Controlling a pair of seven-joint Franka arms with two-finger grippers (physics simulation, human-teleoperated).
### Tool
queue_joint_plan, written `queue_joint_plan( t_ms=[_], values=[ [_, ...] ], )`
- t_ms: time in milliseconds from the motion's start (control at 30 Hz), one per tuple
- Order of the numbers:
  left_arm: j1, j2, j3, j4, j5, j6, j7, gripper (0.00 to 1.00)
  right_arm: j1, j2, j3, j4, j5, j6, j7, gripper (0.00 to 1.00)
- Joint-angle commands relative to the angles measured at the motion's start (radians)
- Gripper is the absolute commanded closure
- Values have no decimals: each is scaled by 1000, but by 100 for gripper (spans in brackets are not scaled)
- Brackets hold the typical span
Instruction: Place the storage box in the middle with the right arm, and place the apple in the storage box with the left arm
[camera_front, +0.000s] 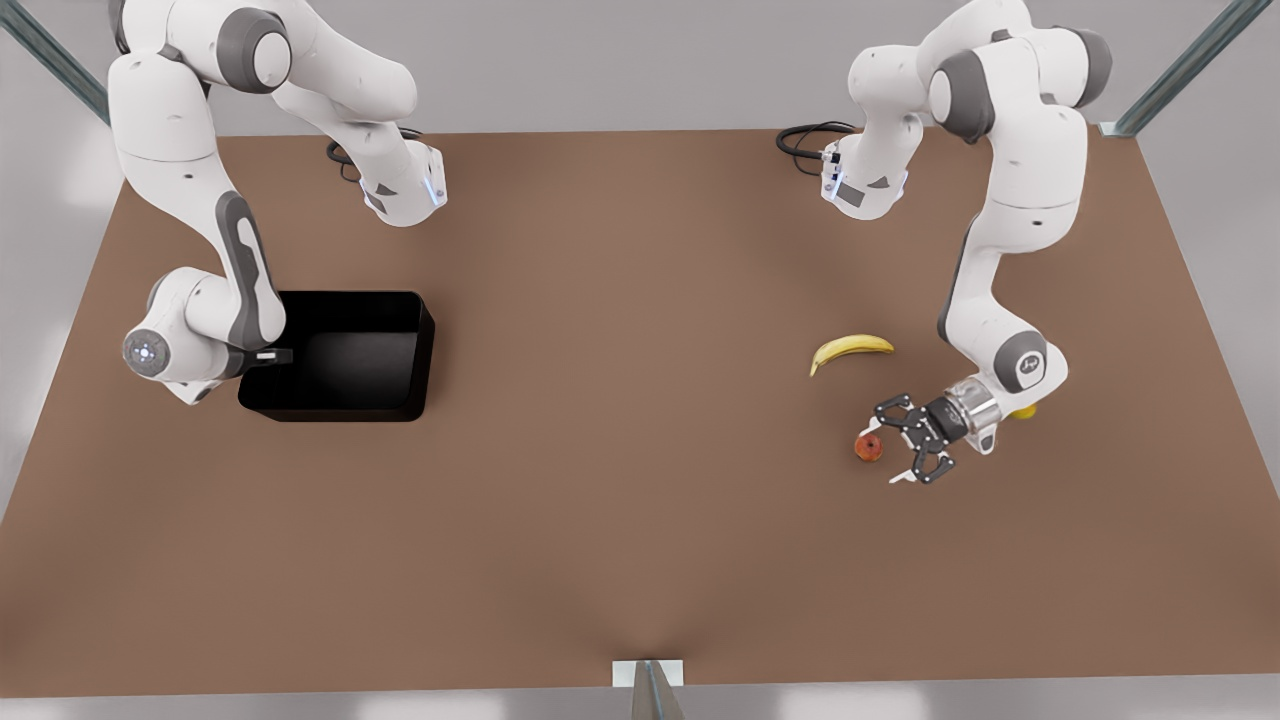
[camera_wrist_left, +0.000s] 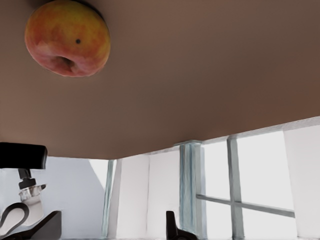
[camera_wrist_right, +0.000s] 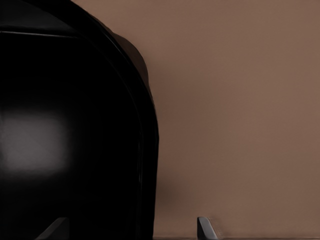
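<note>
One storage box (camera_front: 340, 355) at right gripper (camera_front: 268, 356), fingers straddling its wall, one apple (camera_front: 868, 447) beside left gripper (camera_front: 908, 447), fingers apart

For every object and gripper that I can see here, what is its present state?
storage box: upright, empty, at the front view's left, not yet in the middle
apple: on the table, ungrasped
banana: lying on the table, untouched
left gripper: open, beside the apple
right gripper: at the storage box's wall, fingers straddling it
</note>
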Motion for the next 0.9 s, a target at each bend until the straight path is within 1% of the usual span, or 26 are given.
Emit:
queue_joint_plan(
  t_ms=[0, 33, 100, 167, 267, 333, 400, 467, 567, 633, 767, 833, 867],
  values=[
    [-4, -7, 0, -12, -11, -1, 17, 0, 0, -2, 2, 0, 0, -6, 0, 52],
    [-7, -16, 0, -31, -9, -4, 51, 0, 0, -5, 2, 2, 0, -17, 0, 60],
    [-21, -34, 0, -51, -3, -13, 57, 0, 0, -11, 6, 2, 0, -23, -6, 62],
    [-22, -25, 0, -56, 29, -13, 86, 0, -3, -9, 6, 3, 0, -23, -26, 75],
    [-24, 27, -8, -37, 31, 4, 152, 0, -3, -6, 6, 3, 0, -21, -26, 76],
    [-21, 35, -6, -33, 66, -1, 161, 0, -2, -5, 6, 3, 0, -23, -28, 79],
    [-12, 44, -5, -33, 67, -10, 166, 0, -2, -5, 8, 5, -1, -23, -31, 79],
    [22, 50, 3, -34, 115, -16, 168, 0, -2, -5, 8, 8, 0, -23, -43, 79],
    [44, 96, 2, -3, 103, -8, 180, 0, 0, 0, 11, 17, 0, -23, -43, 79],
    [45, 104, -5, -5, 90, -13, 166, 0, 1, 1, 12, 23, 0, -23, -45, 79],
    [45, 110, -9, -13, 51, -11, 108, 0, 3, 0, 43, 61, 0, -41, -72, 79],
    [45, 117, -15, -11, 21, -4, 88, 0, 5, -2, 75, 109, 6, -81, -94, 79],
    [45, 127, -17, -11, 9, -1, 91, 0, 6, -5, 106, 126, 11, -83, -94, 79]
  ],
)
